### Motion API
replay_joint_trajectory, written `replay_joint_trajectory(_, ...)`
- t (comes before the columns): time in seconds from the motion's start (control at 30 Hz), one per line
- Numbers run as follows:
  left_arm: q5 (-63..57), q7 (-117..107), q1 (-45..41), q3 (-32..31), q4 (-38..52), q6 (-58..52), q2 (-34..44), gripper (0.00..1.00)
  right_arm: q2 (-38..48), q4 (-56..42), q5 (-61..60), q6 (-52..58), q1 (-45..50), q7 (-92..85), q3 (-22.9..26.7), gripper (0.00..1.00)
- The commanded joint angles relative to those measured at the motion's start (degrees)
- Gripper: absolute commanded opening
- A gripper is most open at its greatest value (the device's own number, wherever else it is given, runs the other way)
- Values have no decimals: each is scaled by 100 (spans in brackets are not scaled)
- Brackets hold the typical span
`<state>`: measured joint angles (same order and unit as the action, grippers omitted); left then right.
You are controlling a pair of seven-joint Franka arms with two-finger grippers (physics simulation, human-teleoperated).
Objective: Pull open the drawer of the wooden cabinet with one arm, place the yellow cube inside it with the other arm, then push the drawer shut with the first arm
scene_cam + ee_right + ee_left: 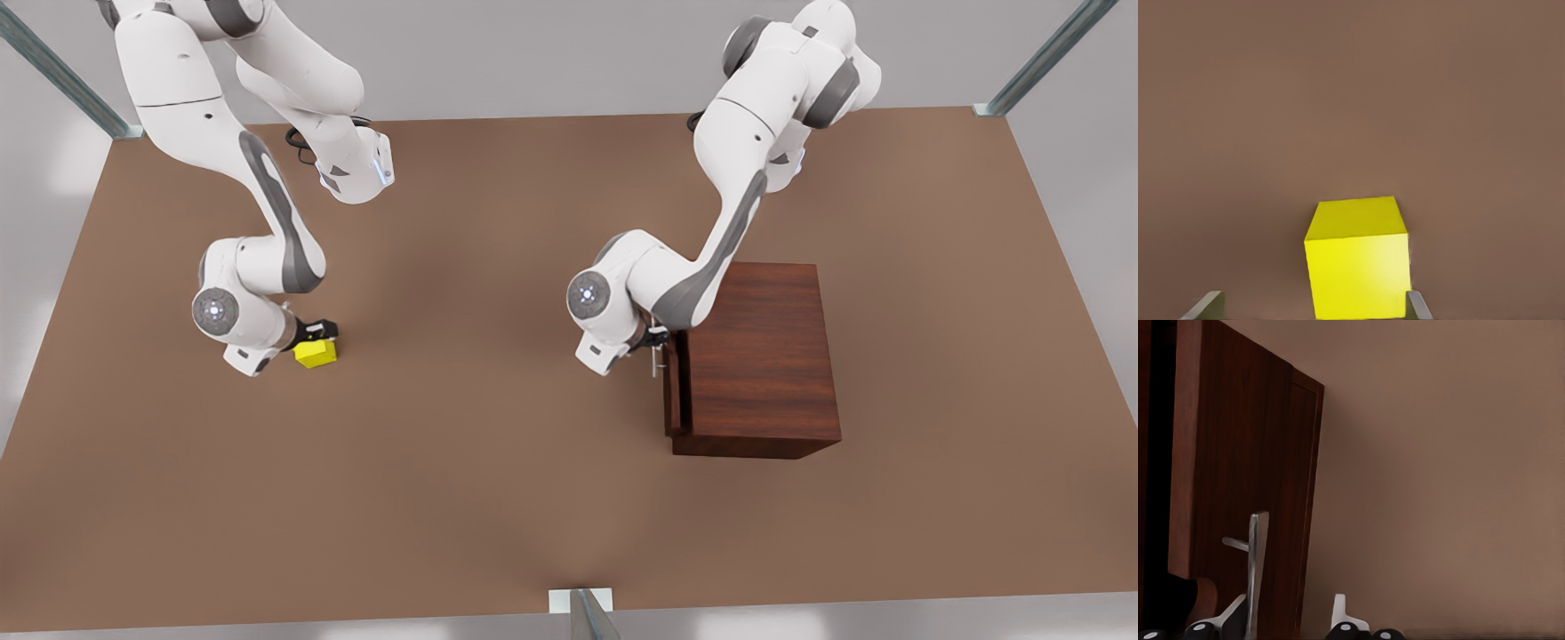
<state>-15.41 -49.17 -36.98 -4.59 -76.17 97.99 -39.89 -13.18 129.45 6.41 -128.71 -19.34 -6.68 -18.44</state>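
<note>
The left arm's black two-finger gripper [656, 342] is at the thin silver bar handle [1257, 570] of the dark reddish-brown drawer [676, 387], its fingers spread with the bar running upright between them, one fingertip [1338, 611] clear of it on the table side. That drawer juts slightly from the box-shaped grained wooden cabinet [765, 360], facing the front view's left. Well apart on the bare brown tabletop [498, 498], the right arm's black gripper [317, 336] is open, straddling the small bright yellow cube [1358, 263], which rests on the table.
</note>
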Motion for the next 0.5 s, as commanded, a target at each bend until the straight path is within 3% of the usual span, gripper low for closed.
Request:
replay_joint_trajectory(0.0,64,-312,-20,-7,14,18,8,66,-53,-8,71,-172,-34,-492,-2,100)
replay_joint_trajectory(0.47,161,-330,-284,-7,401,290,-212,63,-563,-7,431,-357,-237,-492,-2,100)
